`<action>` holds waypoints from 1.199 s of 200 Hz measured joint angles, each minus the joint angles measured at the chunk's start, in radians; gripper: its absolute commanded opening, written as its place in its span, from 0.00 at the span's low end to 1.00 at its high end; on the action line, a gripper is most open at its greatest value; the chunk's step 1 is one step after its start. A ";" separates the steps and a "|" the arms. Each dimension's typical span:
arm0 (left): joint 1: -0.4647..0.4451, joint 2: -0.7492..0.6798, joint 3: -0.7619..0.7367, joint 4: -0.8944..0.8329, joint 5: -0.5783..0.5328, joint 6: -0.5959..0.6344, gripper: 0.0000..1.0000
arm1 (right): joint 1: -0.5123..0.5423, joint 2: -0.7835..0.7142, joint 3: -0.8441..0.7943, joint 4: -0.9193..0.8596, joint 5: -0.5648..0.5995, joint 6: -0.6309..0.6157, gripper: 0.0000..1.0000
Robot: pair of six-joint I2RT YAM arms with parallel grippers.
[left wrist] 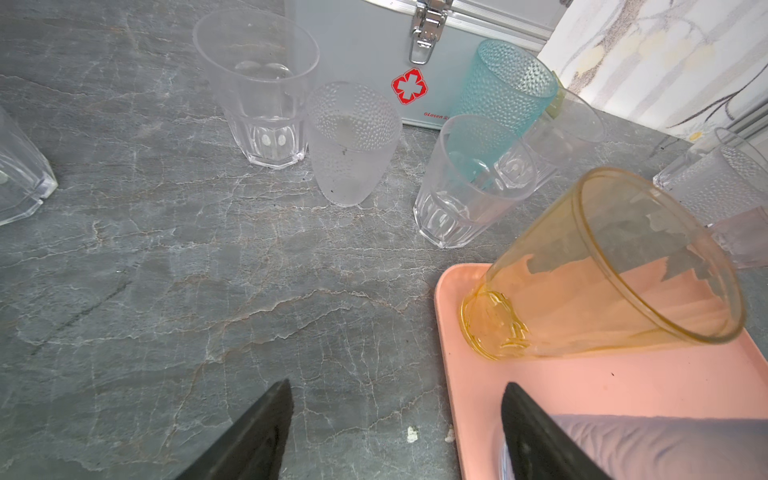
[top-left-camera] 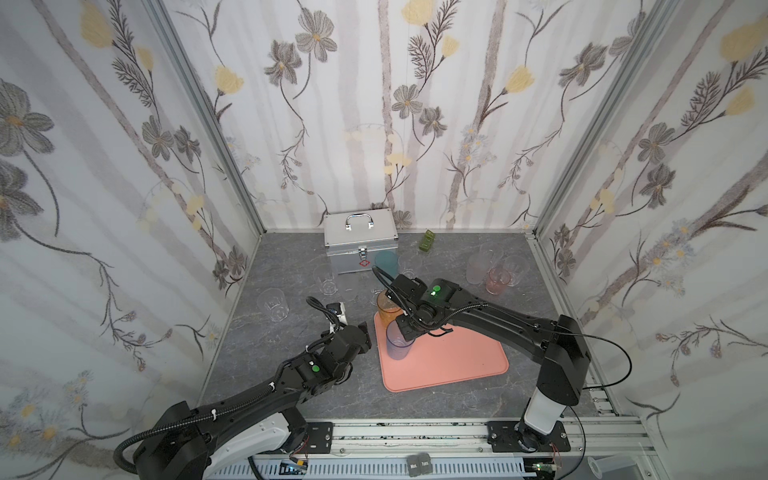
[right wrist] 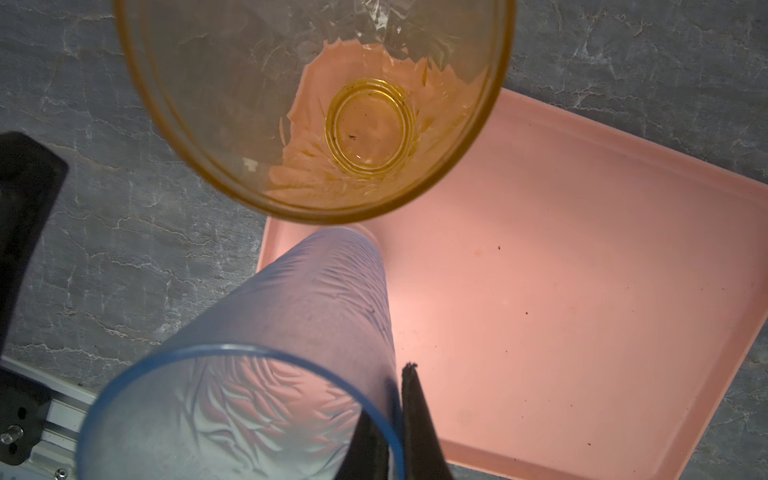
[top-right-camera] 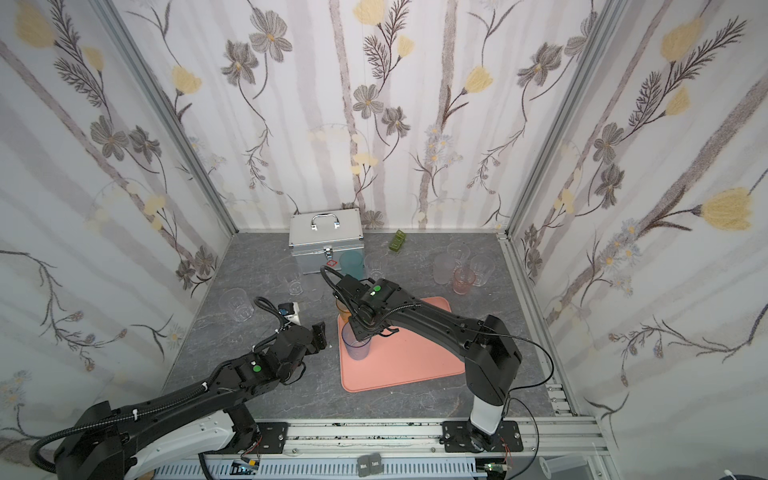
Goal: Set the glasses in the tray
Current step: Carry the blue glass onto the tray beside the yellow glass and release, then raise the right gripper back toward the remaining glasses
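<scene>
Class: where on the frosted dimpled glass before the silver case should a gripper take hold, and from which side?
Probably pinch the rim from above, one finger inside the mouth, on the side facing the left gripper. The frosted dimpled glass stands upright, mouth open; a clear faceted glass crowds one flank, the silver case its back.
</scene>
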 measured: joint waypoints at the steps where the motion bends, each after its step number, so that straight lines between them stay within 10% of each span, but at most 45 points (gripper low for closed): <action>1: 0.000 0.000 0.000 0.000 0.000 0.000 0.82 | 0.000 0.001 0.000 0.000 0.000 0.000 0.05; 103: 0.000 0.002 -0.011 0.002 0.000 0.000 0.83 | 0.000 0.038 0.030 0.001 0.002 -0.007 0.08; 240: -0.001 -0.008 0.007 0.002 0.000 0.011 0.82 | -0.166 -0.164 0.015 0.039 -0.135 0.011 0.39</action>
